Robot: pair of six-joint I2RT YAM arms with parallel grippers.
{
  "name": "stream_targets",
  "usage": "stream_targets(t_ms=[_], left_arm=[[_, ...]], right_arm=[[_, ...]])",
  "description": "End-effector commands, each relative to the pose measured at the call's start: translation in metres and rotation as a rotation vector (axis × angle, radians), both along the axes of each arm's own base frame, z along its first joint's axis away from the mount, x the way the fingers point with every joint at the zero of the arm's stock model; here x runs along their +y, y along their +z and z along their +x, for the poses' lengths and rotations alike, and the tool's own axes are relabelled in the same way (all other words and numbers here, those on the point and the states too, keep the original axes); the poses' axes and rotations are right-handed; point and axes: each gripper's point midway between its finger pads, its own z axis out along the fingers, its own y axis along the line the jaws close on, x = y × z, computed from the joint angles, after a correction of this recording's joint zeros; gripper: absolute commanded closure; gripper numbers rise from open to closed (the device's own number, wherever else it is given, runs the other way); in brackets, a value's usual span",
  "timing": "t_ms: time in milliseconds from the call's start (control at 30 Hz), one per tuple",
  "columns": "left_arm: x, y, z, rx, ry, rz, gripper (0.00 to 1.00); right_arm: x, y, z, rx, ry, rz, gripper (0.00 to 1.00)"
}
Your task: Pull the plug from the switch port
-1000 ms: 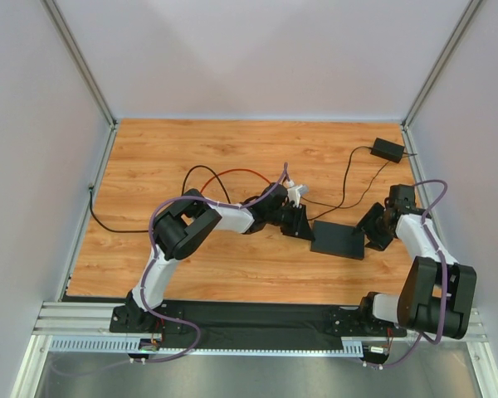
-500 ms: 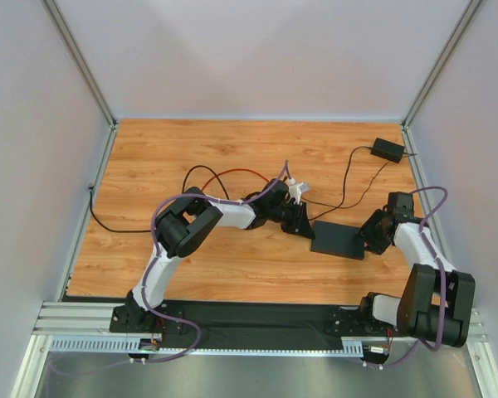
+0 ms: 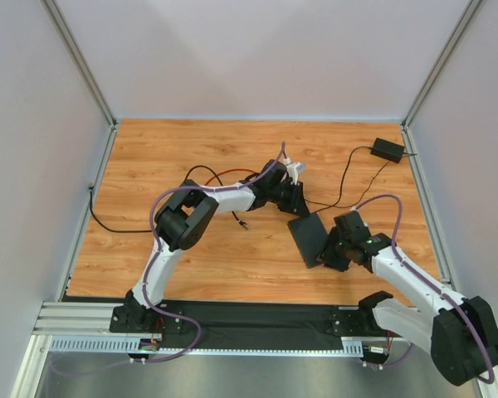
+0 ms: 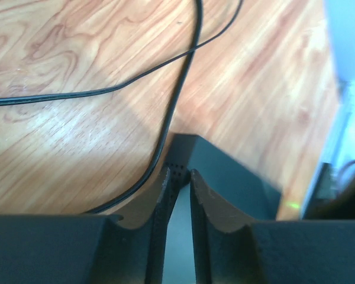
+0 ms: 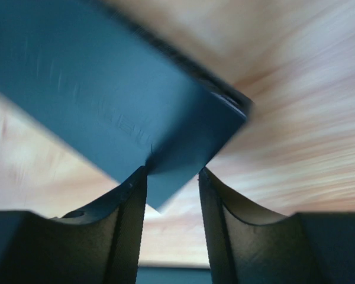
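Note:
The thin flat black box [image 3: 309, 236] lies turned at an angle right of centre; its socket is hidden. My left gripper [image 3: 295, 201] is at the box's far corner. In the left wrist view the fingers [image 4: 164, 198] are nearly closed [image 4: 178, 173] at the box's dotted edge, and a black cable [image 4: 177, 89] runs past them on the left. I cannot tell whether the plug sits in the socket. My right gripper [image 3: 332, 249] is at the box's near right corner. Blurred, the right wrist view shows both fingertips [image 5: 173, 171] touching a corner of the box [image 5: 106, 89].
A small black adapter brick [image 3: 388, 150] lies at the far right with a cable running toward the box. Black and red cables loop across the table's left half, and a loose cable end [image 3: 244, 224] lies left of the box. Walls stand close on the left, right and far sides.
My right gripper has swung left and nearer, and the box has turned and slid left with it. My left gripper has moved slightly farther back. A loose cable end now lies left of the box.

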Motion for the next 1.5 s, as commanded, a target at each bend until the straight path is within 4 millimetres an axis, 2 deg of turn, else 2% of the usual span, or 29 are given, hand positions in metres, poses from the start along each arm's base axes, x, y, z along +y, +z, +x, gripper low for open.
stream_targets(t_ms=[0, 33, 67, 100, 133, 167, 200, 233, 300, 333, 400, 433, 500, 533, 567, 600, 667, 733, 833, 1100, 1167, 1200, 1300, 1433, 1467], left_arm=[[-0.001, 0.023, -0.007, -0.154, -0.026, 0.117, 0.72], [0.017, 0.018, -0.008, -0.174, 0.01, 0.189, 0.66], [0.026, 0.028, -0.005, -0.227, 0.036, 0.205, 0.64], [0.037, 0.063, 0.004, -0.314, 0.103, 0.194, 0.61], [0.045, 0.074, 0.003, -0.343, 0.128, 0.19, 0.6], [0.059, 0.069, -0.005, -0.34, 0.14, 0.212, 0.58], [0.065, 0.094, -0.009, -0.372, 0.164, 0.176, 0.57], [0.074, 0.085, -0.02, -0.351, 0.157, 0.195, 0.57], [0.081, 0.094, -0.035, -0.315, 0.163, 0.182, 0.57], [0.084, 0.082, -0.05, -0.277, 0.145, 0.192, 0.57], [0.085, 0.081, -0.065, -0.243, 0.132, 0.16, 0.57], [0.09, 0.065, -0.08, -0.198, 0.132, 0.178, 0.57], [0.095, 0.062, -0.09, -0.175, 0.143, 0.174, 0.57], [0.1, 0.052, -0.096, -0.137, 0.161, 0.171, 0.57], [0.101, 0.05, -0.099, -0.117, 0.172, 0.156, 0.57], [0.096, 0.056, -0.101, -0.116, 0.17, 0.106, 0.55], [0.092, 0.047, -0.113, -0.04, 0.148, 0.068, 0.54], [0.084, 0.047, -0.114, 0.004, 0.156, 0.033, 0.54], [0.077, 0.041, -0.112, 0.042, 0.17, 0.013, 0.54], [0.069, 0.02, -0.096, 0.092, 0.236, 0.098, 0.55], [0.071, 0.006, -0.095, 0.109, 0.235, 0.165, 0.56], [0.067, 0.009, -0.09, 0.09, 0.223, 0.164, 0.56], [0.064, 0.006, -0.085, 0.081, 0.214, 0.2, 0.57], [0.065, 0.003, -0.075, 0.04, 0.192, 0.27, 0.56], [0.063, -0.003, -0.075, 0.056, 0.173, 0.279, 0.57]], right_arm=[[0.055, 0.013, -0.031, 0.092, 0.069, 0.208, 0.6], [0.057, 0.018, -0.033, 0.084, 0.097, 0.204, 0.59], [0.052, 0.022, -0.037, 0.079, 0.133, 0.175, 0.54], [0.045, 0.034, -0.024, 0.02, 0.131, 0.122, 0.53], [0.037, 0.04, -0.021, -0.003, 0.136, 0.072, 0.51], [0.026, 0.045, -0.025, 0.001, 0.142, 0.017, 0.47], [0.015, 0.061, -0.01, -0.078, 0.169, -0.058, 0.46], [0.01, 0.068, -0.007, -0.101, 0.18, -0.088, 0.39], [0.0, 0.081, 0.003, -0.14, 0.209, -0.136, 0.32], [0.001, 0.083, 0.006, -0.149, 0.236, -0.133, 0.29], [0.004, 0.083, 0.013, -0.135, 0.263, -0.118, 0.28], [0.003, 0.084, 0.018, -0.133, 0.28, -0.124, 0.27], [0.009, 0.079, 0.025, -0.117, 0.307, -0.098, 0.27], [0.012, 0.079, 0.031, -0.135, 0.322, -0.098, 0.26], [0.014, 0.074, 0.034, -0.125, 0.332, -0.096, 0.26], [0.018, 0.072, 0.037, -0.129, 0.348, -0.075, 0.26], [0.021, 0.066, 0.045, -0.149, 0.365, -0.064, 0.26], [0.025, 0.063, 0.055, -0.184, 0.371, -0.035, 0.25], [0.027, 0.049, 0.059, -0.174, 0.357, 0.042, 0.25], [0.028, 0.016, 0.04, -0.106, 0.352, 0.113, 0.28], [0.029, 0.014, 0.038, -0.112, 0.35, 0.126, 0.29], [0.031, 0.012, 0.035, -0.108, 0.346, 0.14, 0.3], [0.037, 0.006, 0.026, -0.105, 0.352, 0.191, 0.34], [0.045, 0.001, 0.013, -0.102, 0.349, 0.261, 0.46], [0.045, -0.003, 0.006, -0.09, 0.351, 0.275, 0.47]])
